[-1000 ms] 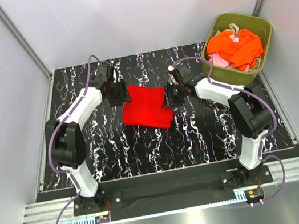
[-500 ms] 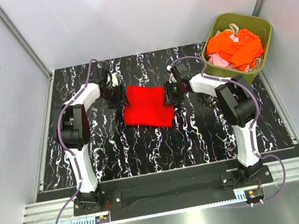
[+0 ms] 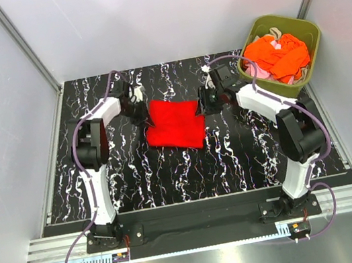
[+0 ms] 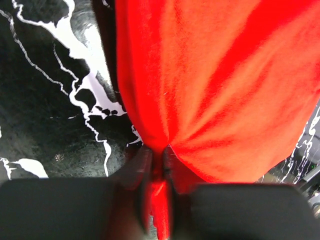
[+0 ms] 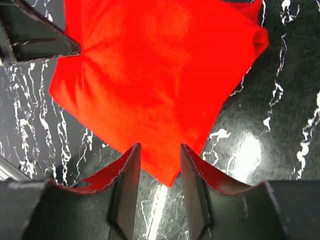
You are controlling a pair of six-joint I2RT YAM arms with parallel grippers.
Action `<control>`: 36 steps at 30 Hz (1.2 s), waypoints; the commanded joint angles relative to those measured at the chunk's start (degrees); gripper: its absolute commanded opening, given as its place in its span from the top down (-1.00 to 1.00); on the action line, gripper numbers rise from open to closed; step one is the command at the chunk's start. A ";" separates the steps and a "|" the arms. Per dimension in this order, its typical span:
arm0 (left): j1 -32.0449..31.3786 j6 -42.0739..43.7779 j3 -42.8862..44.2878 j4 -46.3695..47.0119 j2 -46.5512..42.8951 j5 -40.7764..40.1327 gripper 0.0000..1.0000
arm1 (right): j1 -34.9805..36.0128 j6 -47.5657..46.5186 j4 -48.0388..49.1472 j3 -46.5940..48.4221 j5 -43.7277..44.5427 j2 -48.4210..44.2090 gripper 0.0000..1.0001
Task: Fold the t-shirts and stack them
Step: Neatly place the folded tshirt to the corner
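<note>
Pink t-shirt mostly buried in bin

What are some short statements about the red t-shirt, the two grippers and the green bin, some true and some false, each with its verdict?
1. The bright red cloth t-shirt lies folded on the black marbled table. True.
2. The left gripper pinches an edge of the red t-shirt. True.
3. The right gripper is clamped shut on the shirt. False: its fingers stand apart, with nothing between them.
4. The olive-green plastic bin is empty. False: it holds orange and pale pink clothes.
5. The bin stands at the table's far left corner. False: it is at the far right.
</note>
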 commanded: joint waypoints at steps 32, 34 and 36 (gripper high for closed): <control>26.53 2.94 39.78 -7.85 15.88 -19.75 1.00 | -0.02 3.61 4.71 -7.60 -6.28 -13.26 0.10; 27.41 3.56 42.88 -7.33 17.83 -20.20 0.99 | 0.06 3.35 4.71 -7.43 -6.71 -12.73 0.10; 28.38 3.65 44.47 -5.06 19.68 -21.60 1.00 | -0.02 3.35 4.88 -7.16 -7.24 -12.29 0.09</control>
